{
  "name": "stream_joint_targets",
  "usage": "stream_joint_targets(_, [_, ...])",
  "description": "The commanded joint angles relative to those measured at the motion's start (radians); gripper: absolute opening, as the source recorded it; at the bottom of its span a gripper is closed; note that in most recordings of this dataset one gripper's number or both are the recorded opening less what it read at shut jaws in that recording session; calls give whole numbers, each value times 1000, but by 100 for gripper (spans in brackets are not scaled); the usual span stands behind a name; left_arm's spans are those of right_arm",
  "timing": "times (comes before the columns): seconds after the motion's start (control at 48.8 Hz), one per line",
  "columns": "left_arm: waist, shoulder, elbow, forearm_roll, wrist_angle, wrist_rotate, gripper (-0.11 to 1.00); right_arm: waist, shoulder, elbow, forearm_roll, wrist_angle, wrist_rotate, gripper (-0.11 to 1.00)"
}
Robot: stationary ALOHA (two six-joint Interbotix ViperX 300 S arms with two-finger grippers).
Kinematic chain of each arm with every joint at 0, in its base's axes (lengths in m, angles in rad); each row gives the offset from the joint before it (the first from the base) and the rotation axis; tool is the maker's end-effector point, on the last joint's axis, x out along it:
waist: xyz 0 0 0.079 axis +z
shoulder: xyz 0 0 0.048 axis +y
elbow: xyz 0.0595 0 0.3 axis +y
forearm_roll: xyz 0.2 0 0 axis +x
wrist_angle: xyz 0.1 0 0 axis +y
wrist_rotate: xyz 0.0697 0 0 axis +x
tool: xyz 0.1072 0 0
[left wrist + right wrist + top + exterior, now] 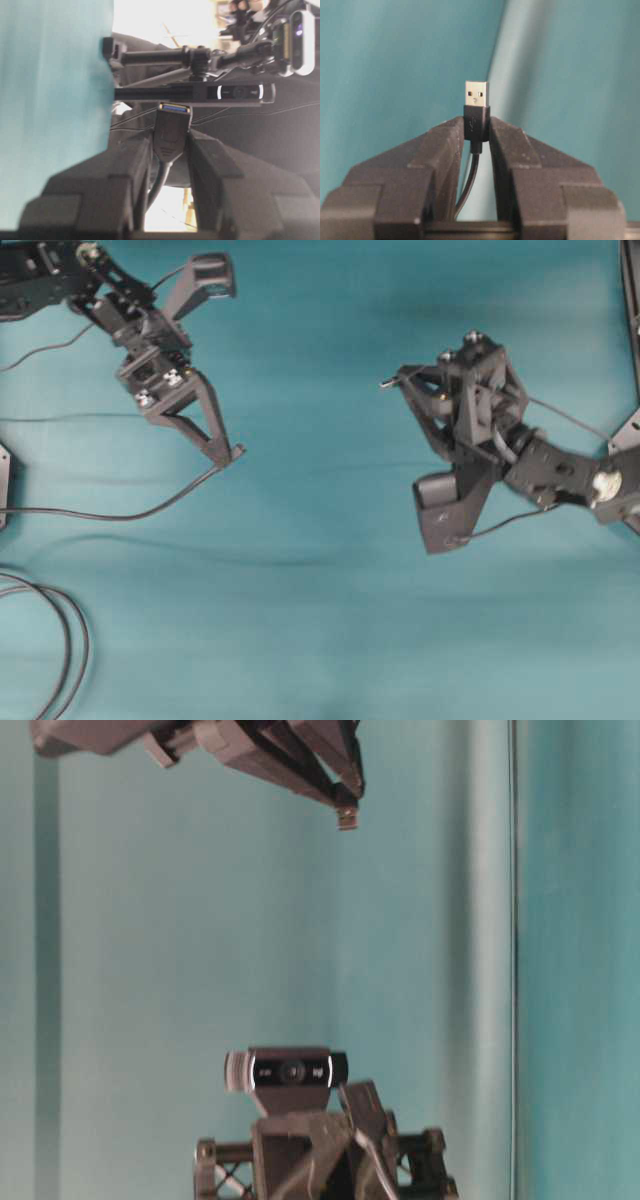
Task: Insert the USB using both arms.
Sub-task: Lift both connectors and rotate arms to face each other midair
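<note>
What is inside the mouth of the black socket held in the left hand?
The black rounded socket, clamped in the left hand, shows a blue insert in its silver-rimmed mouth. Nothing is plugged in; the contacts deeper inside are hidden.

A teal cloth (320,620) covers the table; bright light glares beyond its edge.

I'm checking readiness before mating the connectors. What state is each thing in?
USB: clamped in the right gripper, metal tip sticking out, not inserted.
Socket: clamped in the left gripper, its opening free.
Looped black cable: lying loose on the table.
</note>
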Motion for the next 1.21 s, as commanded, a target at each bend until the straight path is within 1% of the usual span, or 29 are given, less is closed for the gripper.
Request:
stream_joint_targets(0.0, [-2,14,-46,-21,26,9,23,18,14,-12,-66,25,41,19])
stream_joint_targets(0.103, [-15,52,-72,-29,52,-9,23,32,54,-15,-121,55,51,19])
stream_joint_targets(0.164, [-31,69,-87,-31,64,-21,23,34,75,-23,-144,60,54,19])
stream_joint_targets(0.267, [-44,97,-120,-29,71,-32,23,34,91,-34,-160,54,54,19])
stream_joint_targets(0.492, [-51,138,-190,-29,64,-35,23,35,97,-44,-163,31,51,19])
stream_joint_targets(0.718, [-54,176,-230,-29,67,-40,23,37,115,-72,-163,25,48,19])
stream_joint_targets(0.964, [-57,201,-247,-23,64,-80,23,43,150,-101,-183,8,40,19])
stream_joint_targets(1.189, [-57,201,-249,-23,37,-100,23,55,179,-129,-183,3,40,19])
